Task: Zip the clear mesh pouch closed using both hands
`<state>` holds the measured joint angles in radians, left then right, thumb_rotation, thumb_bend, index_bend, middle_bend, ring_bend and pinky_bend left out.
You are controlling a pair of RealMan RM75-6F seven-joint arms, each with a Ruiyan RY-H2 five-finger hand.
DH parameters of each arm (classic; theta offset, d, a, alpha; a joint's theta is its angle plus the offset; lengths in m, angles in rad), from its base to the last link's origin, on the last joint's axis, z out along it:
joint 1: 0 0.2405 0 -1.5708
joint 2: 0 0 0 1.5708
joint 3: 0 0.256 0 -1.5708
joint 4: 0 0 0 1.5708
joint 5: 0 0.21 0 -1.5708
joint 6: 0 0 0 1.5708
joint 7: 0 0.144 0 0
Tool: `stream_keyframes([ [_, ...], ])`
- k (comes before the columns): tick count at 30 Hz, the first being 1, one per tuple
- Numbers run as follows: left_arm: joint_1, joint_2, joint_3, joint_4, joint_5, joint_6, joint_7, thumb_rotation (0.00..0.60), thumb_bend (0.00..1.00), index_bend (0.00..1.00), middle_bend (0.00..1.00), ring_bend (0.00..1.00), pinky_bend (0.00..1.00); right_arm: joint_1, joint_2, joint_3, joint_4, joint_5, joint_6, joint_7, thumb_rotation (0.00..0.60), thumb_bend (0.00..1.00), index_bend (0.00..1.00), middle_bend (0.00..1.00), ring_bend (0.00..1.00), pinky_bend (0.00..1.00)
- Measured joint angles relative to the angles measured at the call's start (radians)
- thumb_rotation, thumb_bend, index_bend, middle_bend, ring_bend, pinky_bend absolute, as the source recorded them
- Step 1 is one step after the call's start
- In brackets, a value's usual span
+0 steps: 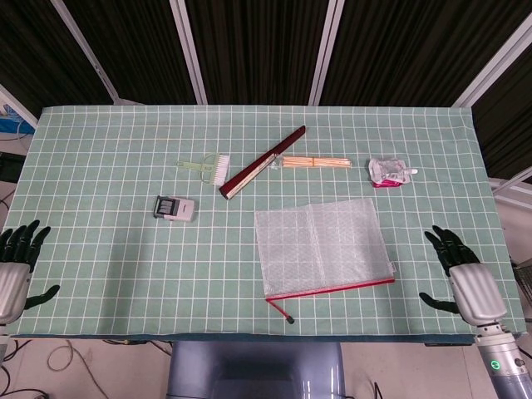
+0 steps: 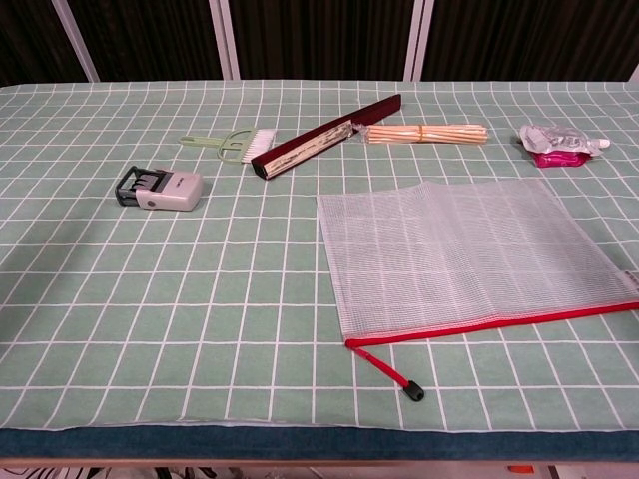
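Observation:
The clear mesh pouch (image 1: 322,246) (image 2: 464,254) lies flat on the green checked cloth, right of centre. Its red zipper edge (image 1: 331,288) (image 2: 494,324) runs along the near side. A red pull cord with a black tip (image 1: 282,311) (image 2: 397,377) trails off the zipper's left end. My left hand (image 1: 12,270) hangs open at the table's near left corner, far from the pouch. My right hand (image 1: 464,275) hovers open just right of the pouch's near right corner, touching nothing. Neither hand shows in the chest view.
Behind the pouch lie a dark red folded fan (image 1: 262,161), a bundle of wooden sticks (image 1: 316,162), a small green brush (image 1: 206,167) and a crumpled foil pouch (image 1: 389,172). A grey stamp (image 1: 175,208) sits left of centre. The table's front edge (image 2: 300,441) is close.

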<state>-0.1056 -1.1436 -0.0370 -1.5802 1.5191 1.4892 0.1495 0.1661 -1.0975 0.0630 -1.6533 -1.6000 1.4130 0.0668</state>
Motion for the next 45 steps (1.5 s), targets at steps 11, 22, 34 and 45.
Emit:
stream_keyframes([
  [11, -0.001, -0.001, -0.004, -0.004, -0.011, -0.003, 0.01, 0.6, 0.01, 0.0, 0.0, 0.0, 0.0, 0.175, -0.058, 0.031, -0.145, -0.011, -0.22, -0.053, 0.6, 0.14, 0.22, 0.46, 0.4, 0.44],
  [22, -0.002, -0.002, -0.007, -0.004, -0.019, -0.006, 0.009, 0.6, 0.01, 0.0, 0.0, 0.0, 0.0, 0.276, -0.191, 0.058, -0.194, 0.087, -0.348, -0.159, 0.6, 0.18, 0.34, 0.83, 0.79, 0.76],
  [34, -0.008, 0.0, -0.009, -0.009, -0.033, -0.021, 0.005, 0.6, 0.01, 0.0, 0.0, 0.0, 0.0, 0.347, -0.395, 0.06, -0.154, 0.293, -0.434, -0.296, 0.6, 0.21, 0.5, 1.0, 1.0, 0.94],
  [45, -0.01, 0.003, -0.008, -0.012, -0.035, -0.028, -0.004, 0.6, 0.01, 0.0, 0.0, 0.0, 0.0, 0.369, -0.504, 0.048, -0.119, 0.408, -0.424, -0.394, 0.6, 0.28, 0.52, 1.0, 1.0, 0.94],
])
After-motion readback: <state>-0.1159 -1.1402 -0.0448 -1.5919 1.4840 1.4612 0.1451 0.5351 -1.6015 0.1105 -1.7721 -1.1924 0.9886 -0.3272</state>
